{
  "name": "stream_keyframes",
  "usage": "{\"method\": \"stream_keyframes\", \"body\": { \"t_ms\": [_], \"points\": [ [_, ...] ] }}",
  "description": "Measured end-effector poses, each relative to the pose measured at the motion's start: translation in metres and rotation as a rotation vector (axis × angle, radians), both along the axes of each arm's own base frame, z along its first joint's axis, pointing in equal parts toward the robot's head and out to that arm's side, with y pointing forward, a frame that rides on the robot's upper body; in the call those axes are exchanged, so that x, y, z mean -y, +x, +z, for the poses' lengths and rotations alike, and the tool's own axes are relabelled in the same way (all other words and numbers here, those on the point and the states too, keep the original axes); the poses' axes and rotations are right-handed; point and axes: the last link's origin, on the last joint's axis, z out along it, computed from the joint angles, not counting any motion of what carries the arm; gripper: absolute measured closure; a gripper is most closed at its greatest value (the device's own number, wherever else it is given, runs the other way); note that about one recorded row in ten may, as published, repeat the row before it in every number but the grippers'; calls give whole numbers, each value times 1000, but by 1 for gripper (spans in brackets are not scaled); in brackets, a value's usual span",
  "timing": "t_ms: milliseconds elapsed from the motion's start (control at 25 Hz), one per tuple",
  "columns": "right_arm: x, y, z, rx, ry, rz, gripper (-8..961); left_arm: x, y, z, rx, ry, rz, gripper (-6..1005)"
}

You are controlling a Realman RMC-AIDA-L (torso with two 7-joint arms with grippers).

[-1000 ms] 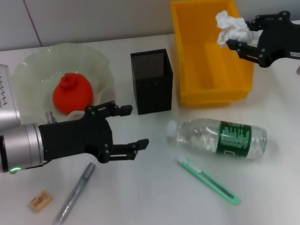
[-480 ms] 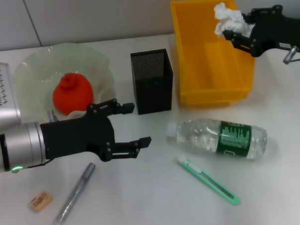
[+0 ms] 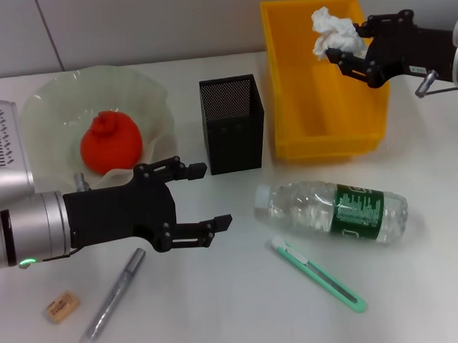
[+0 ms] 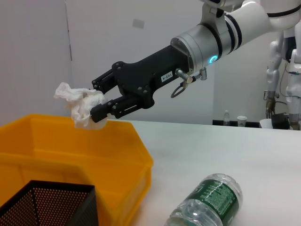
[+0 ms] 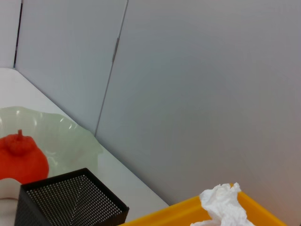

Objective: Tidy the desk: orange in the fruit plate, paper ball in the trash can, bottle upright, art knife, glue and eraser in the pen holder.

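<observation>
Paper ball over the bin!
Right gripper (image 3: 344, 51) clamps the paper ball (image 3: 331, 29) above the yellow bin (image 3: 287, 100) at the tabletop's far right edge; left gripper (image 3: 202, 197) hovers, fingers apart, mid-table.

White table (image 3: 220, 308), fairly cluttered.
On it: fruit plate (image 3: 153, 99), mesh pen holder (image 3: 233, 133), yellow bin (image 3: 327, 144), bottle (image 3: 333, 211) on its side, green art knife (image 3: 319, 275), grey glue pen (image 3: 111, 300), eraser (image 3: 61, 307).
</observation>
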Motion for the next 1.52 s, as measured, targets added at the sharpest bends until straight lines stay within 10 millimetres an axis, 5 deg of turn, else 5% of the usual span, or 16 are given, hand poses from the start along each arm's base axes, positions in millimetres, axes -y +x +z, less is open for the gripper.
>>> {"method": "stream_keyframes", "body": {
  "t_ms": [560, 680, 1520],
  "points": [
    [5, 5, 0, -37, 9, -21, 469, 1, -1, 0, -1, -2, 1, 145],
    [5, 6, 1, -38, 14, -22, 314, 1, -1, -1, -1, -4, 0, 145],
    [16, 5, 8, -66, 6, -11, 259, 3, 0, -2, -3, -17, -6, 145]
  ]
}}
